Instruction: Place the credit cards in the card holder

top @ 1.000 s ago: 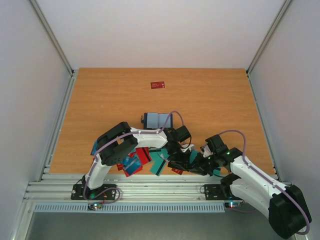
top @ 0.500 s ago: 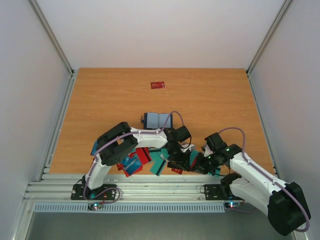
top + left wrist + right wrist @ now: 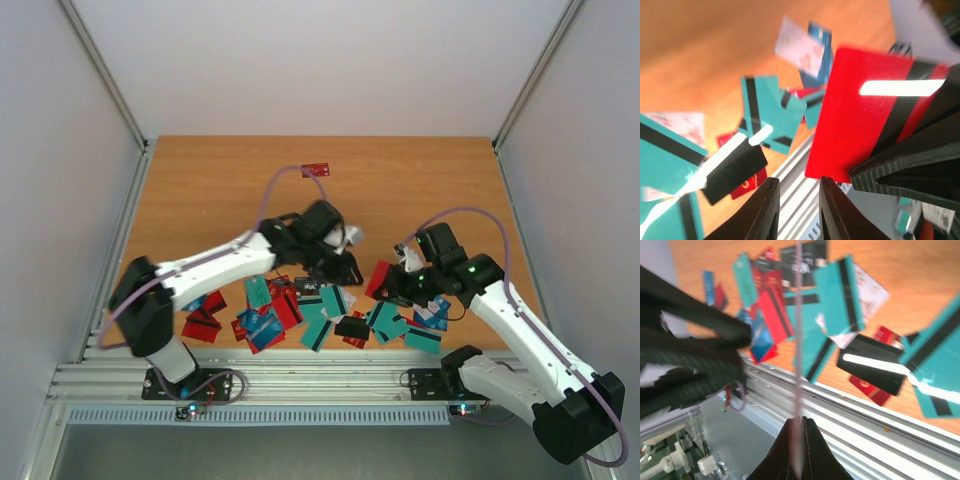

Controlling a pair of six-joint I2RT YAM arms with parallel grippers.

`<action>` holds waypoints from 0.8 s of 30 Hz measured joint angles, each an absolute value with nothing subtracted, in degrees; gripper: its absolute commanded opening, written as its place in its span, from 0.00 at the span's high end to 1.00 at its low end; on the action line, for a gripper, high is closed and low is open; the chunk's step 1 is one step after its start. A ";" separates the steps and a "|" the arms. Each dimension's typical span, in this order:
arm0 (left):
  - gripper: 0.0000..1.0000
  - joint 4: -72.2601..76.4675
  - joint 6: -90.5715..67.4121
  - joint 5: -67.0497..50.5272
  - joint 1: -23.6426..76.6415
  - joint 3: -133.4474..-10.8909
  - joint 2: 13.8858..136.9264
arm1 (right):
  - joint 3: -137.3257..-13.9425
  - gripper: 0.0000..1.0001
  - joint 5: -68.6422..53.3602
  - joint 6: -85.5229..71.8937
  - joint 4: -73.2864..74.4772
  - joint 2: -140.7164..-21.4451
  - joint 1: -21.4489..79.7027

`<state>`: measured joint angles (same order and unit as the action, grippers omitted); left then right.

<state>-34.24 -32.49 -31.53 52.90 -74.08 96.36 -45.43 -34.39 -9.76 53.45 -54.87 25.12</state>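
The right gripper pinches a red card, the narrowly spread, empty left gripper crowding just beside it, other credit cards littering the counter beneath it, one stray card far beyond.

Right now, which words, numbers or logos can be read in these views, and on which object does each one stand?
No text is readable in any view.
On the lone red card: white marks, too small.
On the white card: reddish print, blurred.
On the raised red card: only stripes, no words.
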 measured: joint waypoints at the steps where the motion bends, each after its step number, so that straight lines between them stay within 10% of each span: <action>1: 0.68 -34.52 -32.34 -30.57 51.66 -74.04 94.13 | -46.94 0.99 -35.14 -8.82 53.28 -55.09 25.12; 9: 0.45 -35.66 -30.09 -29.08 40.82 -72.97 78.83 | -56.80 0.99 -43.81 -3.57 48.03 -59.29 25.06; 24: 0.53 -22.83 -32.99 -54.81 33.08 -72.10 72.75 | -65.17 0.97 -67.46 -2.28 34.13 -63.11 24.75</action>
<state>-22.83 -32.99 -54.81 33.08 -72.10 72.75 -65.17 -67.46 -2.28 34.13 -63.11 24.75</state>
